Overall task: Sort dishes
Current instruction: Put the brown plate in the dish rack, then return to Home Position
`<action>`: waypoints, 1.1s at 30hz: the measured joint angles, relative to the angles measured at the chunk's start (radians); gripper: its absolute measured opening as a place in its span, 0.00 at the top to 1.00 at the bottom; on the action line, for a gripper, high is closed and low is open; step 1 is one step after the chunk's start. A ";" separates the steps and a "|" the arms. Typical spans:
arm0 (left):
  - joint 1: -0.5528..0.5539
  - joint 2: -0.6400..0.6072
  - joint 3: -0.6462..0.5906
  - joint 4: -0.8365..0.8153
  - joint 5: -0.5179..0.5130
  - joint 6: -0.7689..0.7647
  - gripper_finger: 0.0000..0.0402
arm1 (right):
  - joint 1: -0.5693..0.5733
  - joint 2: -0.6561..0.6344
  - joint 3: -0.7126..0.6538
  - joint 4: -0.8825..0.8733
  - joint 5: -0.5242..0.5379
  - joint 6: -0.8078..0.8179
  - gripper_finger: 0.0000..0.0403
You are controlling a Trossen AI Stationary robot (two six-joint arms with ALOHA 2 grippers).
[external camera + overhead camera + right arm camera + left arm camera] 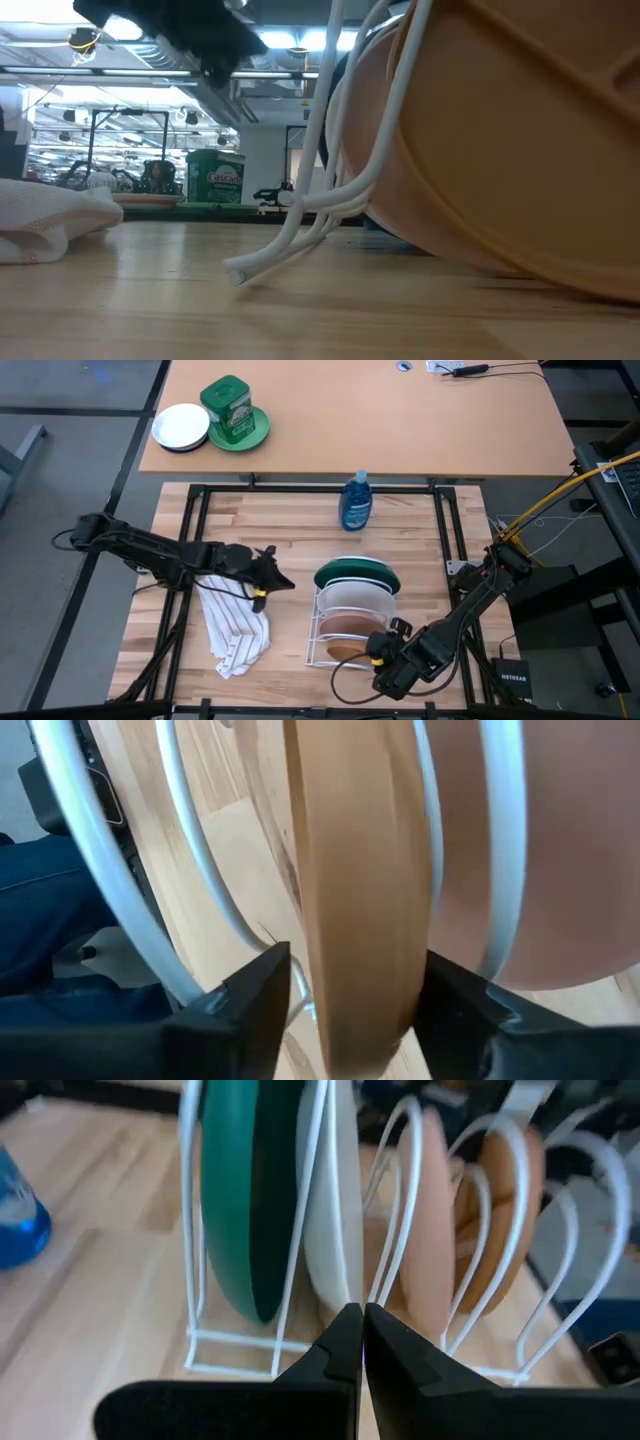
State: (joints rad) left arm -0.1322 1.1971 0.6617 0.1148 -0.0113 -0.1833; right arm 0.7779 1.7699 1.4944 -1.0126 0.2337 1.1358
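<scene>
In the white rack (318,622), four plates; right gripper (350,990) straddles the brown plate (350,870)

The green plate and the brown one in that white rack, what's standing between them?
In the left wrist view, the white plate and the salmon pink plate stand between the dark green plate and the brown plate, all upright in the rack.

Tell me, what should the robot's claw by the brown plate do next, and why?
Probably pull the right claw back off the brown plate. That plate already stands in the white rack with the other three, and the fingers look spread on either side of its rim.
</scene>
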 joint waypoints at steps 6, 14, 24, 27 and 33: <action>0.000 -0.144 0.000 0.001 0.000 0.048 0.99 | -0.021 -0.001 0.001 -0.002 -0.036 -0.007 0.43; 0.000 -0.288 0.001 -0.069 0.000 0.054 0.99 | -0.026 -0.001 0.021 -0.025 -0.039 -0.018 0.44; 0.000 -0.314 0.001 -0.139 -0.012 0.082 0.99 | -0.026 -0.002 0.121 -0.062 -0.016 -0.041 0.47; 0.000 -0.314 0.001 -0.139 -0.041 0.089 0.99 | -0.026 -0.002 0.139 -0.102 -0.016 -0.041 0.47; 0.003 -0.321 0.001 -0.140 -0.087 0.132 0.99 | -0.025 -0.002 0.206 -0.208 -0.010 -0.041 0.47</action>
State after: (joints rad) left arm -0.1290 0.8757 0.6624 -0.0253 -0.0982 -0.0512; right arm 0.7532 1.7679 1.7006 -1.2208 0.2236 1.0946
